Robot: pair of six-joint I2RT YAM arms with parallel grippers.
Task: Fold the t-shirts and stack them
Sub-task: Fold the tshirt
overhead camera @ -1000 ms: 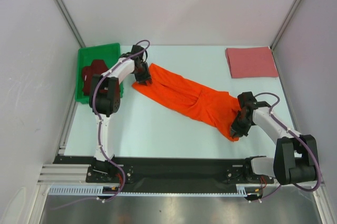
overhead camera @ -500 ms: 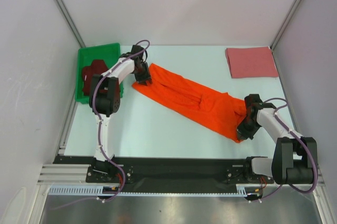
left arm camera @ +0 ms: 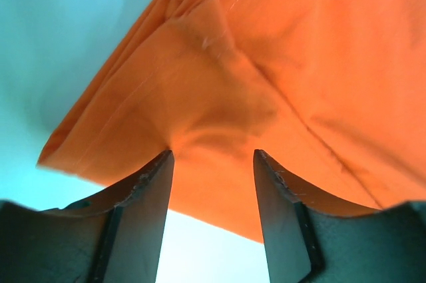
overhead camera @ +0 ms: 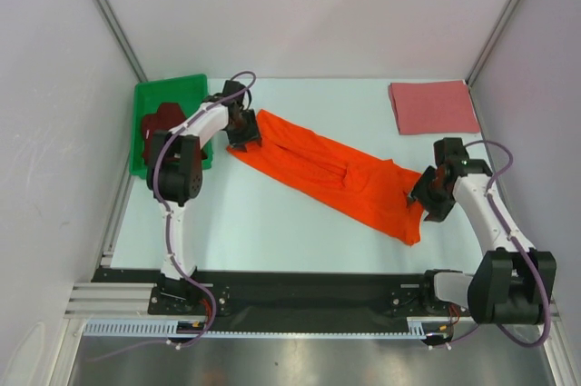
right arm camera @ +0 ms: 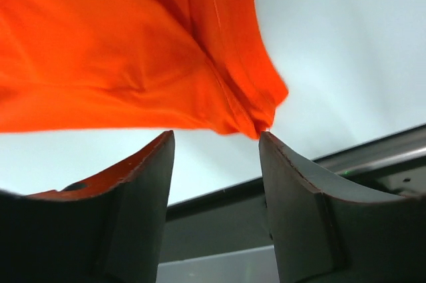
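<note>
A bright orange t-shirt (overhead camera: 327, 173) lies stretched in a long diagonal band across the table. My left gripper (overhead camera: 241, 139) is at its upper-left end, jaws open. In the left wrist view the orange cloth (left arm camera: 286, 63) lies flat under and beyond the left gripper (left arm camera: 213, 158). My right gripper (overhead camera: 423, 202) hovers at the shirt's lower-right end, open. In the right wrist view the shirt's corner (right arm camera: 120, 50) hangs just off the right gripper (right arm camera: 216, 138). A folded rose pink t-shirt (overhead camera: 433, 106) lies at the back right. A dark maroon t-shirt (overhead camera: 156, 124) is bunched in the bin.
A green plastic bin (overhead camera: 172, 86) stands at the back left beside my left arm. White walls close in the table on three sides. The black rail (right arm camera: 373, 156) of the table's near edge runs just in front of the right gripper.
Both grippers have opened and let go of the orange shirt's ends. The right arm first pulled its end further right, then lifted off. The shirt now lies stretched out.
</note>
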